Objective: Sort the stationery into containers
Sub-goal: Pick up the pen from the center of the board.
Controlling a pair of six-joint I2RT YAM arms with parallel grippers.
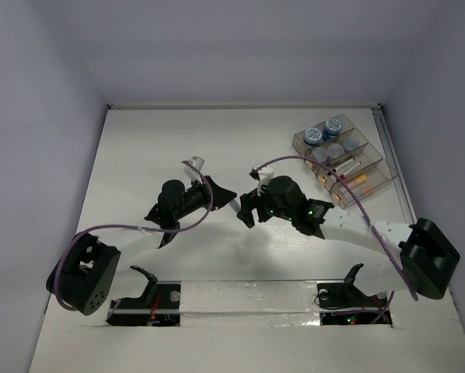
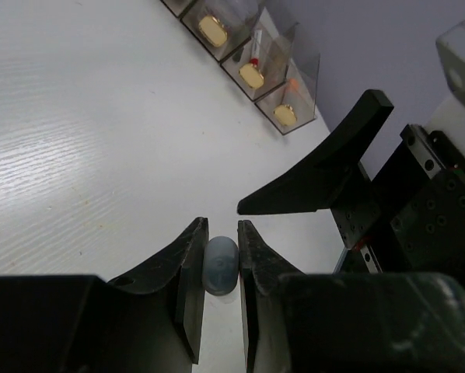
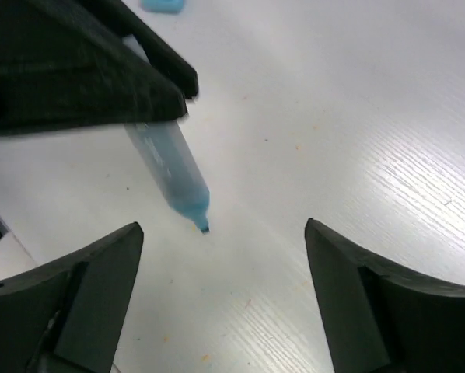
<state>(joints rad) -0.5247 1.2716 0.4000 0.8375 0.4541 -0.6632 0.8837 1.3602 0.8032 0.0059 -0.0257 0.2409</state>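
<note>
**Inspector A:** Where is the item in hand, and how is it held?

**Inspector B:** A blue stick (image 3: 166, 159) is found over the middle of the table (image 1: 139, 155), apparently held clear of the surface. It is pinched at its blunt end by the left claw (image 2: 221, 231). Its pointed tip is aimed into the right claw (image 3: 223, 227), whose fingers are spread wide on either side of the tip without touching it.

**Inspector A:** How is the stick judged to handle?

**Inspector B:** It is judged light and stiff. The barrel is smooth plastic and may slip or swivel if it is gripped on the taper. A hold across the straight barrel, just beside the left claw, is advised, and the tip should be left alone.

**Inspector A:** What is recorded of the container?

**Inspector B:** One clear brownish tray (image 1: 366, 148) is noted at the far right, split into long narrow compartments. Two jars (image 1: 313, 135) with blue patterned lids are seen in the farthest compartment. Three more round lids (image 1: 335, 149) are counted in the next one. Nearer again, white pens (image 1: 349, 166) are laid lengthwise. An orange stick (image 1: 355, 181) lies in the lane nearer than those. Exact counts of the thin items cannot be told.

**Inspector A:** Is anything outside the tray?

**Inspector B:** A light-blue eraser (image 3: 162, 4) is seen on the table beyond the left claw. Its place in the overhead view cannot be made out.
</note>
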